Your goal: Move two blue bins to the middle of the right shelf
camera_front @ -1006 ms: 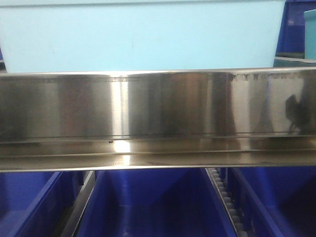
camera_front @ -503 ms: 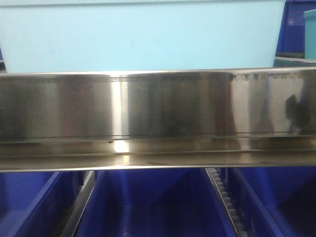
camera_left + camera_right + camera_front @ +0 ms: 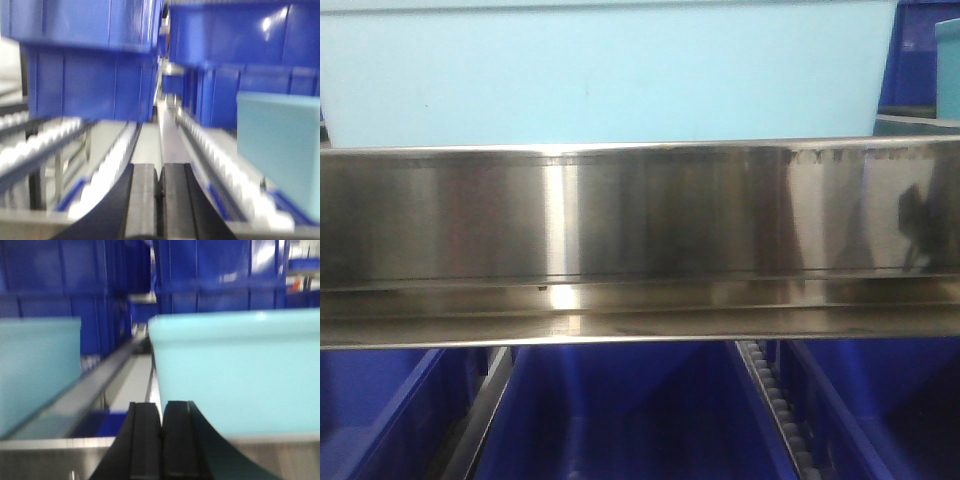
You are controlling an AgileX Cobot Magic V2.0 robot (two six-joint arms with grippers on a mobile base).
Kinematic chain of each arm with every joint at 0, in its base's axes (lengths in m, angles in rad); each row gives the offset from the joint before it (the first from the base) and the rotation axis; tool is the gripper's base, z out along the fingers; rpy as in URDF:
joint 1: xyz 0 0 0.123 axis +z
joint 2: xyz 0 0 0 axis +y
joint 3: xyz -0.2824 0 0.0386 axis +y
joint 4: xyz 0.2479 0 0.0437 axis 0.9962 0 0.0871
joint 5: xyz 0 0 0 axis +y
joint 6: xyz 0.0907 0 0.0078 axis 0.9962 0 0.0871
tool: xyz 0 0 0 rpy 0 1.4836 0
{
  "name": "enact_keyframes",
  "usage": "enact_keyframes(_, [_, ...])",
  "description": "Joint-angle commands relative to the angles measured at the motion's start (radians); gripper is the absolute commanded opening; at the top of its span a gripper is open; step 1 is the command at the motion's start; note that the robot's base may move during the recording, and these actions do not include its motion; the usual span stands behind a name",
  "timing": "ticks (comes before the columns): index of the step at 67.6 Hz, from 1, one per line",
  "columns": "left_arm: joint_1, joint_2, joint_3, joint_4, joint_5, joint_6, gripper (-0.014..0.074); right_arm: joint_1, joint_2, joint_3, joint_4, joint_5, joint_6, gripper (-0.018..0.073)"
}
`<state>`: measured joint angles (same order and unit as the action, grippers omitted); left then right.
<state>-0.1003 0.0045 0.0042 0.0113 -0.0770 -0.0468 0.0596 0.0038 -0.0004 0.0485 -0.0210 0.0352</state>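
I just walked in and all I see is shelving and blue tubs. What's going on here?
A two-armed robot is close up against a storage rack, facing its steel shelf rail. Neither arm holds anything: the left claw and the right claw are both shut and empty. The right claw points at a pale blue bin, with a second pale blue bin to that one's left. Dark blue bins sit on the level below. Neither pale bin is gripped yet.

This is a warehouse or stockroom picking aisle. A brushed-steel shelf rail (image 3: pixel 640 230) runs across in front, and roller tracks (image 3: pixel 106 165) run back between the racks. Rows of dark blue storage bins (image 3: pixel 620 420) sit above and below pale blue tubs (image 3: pixel 610 75).
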Motion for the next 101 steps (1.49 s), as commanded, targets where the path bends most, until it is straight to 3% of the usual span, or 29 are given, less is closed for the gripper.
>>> enact_keyframes(1, [-0.004,-0.004,-0.004,-0.001,-0.118,0.004,-0.0111,0.002,-0.004,0.000,-0.008,-0.099,-0.004,-0.0162])
enact_keyframes(9, [-0.004,-0.004,-0.049,-0.003,-0.136,0.004,-0.0111,0.002,-0.004,-0.119,-0.008,-0.025,-0.004,-0.0162])
enact_keyframes(18, [-0.004,0.006,-0.236,-0.004,0.056,0.004,-0.0104,0.002,0.014,-0.331,-0.009,0.134,-0.004,-0.0162])
enact_keyframes(27, [-0.004,0.101,-0.436,-0.004,0.291,0.004,0.0038,0.002,0.120,-0.500,-0.009,0.216,-0.004,-0.0127])
enact_keyframes(32, [-0.004,0.174,-0.541,-0.004,0.387,0.004,0.0176,0.002,0.189,-0.573,-0.009,0.243,-0.004,-0.0001])
enact_keyframes(38, [-0.004,0.265,-0.645,-0.004,0.477,0.004,0.0377,0.002,0.268,-0.648,-0.009,0.260,-0.004,0.0242])
enact_keyframes(44, [-0.004,0.355,-0.728,-0.004,0.540,0.004,0.0493,0.002,0.331,-0.695,-0.009,0.272,-0.004,0.0457])
enact_keyframes(49, [-0.004,0.430,-0.782,-0.004,0.559,0.004,0.0551,0.002,0.377,-0.726,-0.009,0.301,-0.004,0.0578])
enact_keyframes(55, [-0.042,0.480,-0.822,-0.004,0.562,0.004,0.0578,0.002,0.428,-0.757,-0.009,0.306,-0.005,0.0568])
enact_keyframes(62, [-0.140,0.535,-0.879,-0.004,0.586,0.004,0.0577,0.023,0.495,-0.825,-0.009,0.351,-0.005,0.0568])
enact_keyframes(67, [-0.214,0.600,-0.942,0.000,0.645,0.004,0.0569,0.070,0.562,-0.904,-0.009,0.428,-0.030,0.0568])
enact_keyframes(75, [-0.274,0.720,-1.062,0.000,0.761,0.002,0.0547,0.173,0.690,-1.052,-0.009,0.579,-0.045,0.0568])
enact_keyframes(89, [-0.283,0.962,-1.297,-0.011,0.964,-0.008,0.0535,0.362,0.970,-1.318,-0.009,0.835,-0.045,0.0568])
enact_keyframes(101, [-0.283,1.163,-1.498,-0.011,1.201,-0.035,0.0535,0.393,1.210,-1.555,-0.009,1.092,0.021,0.0568])
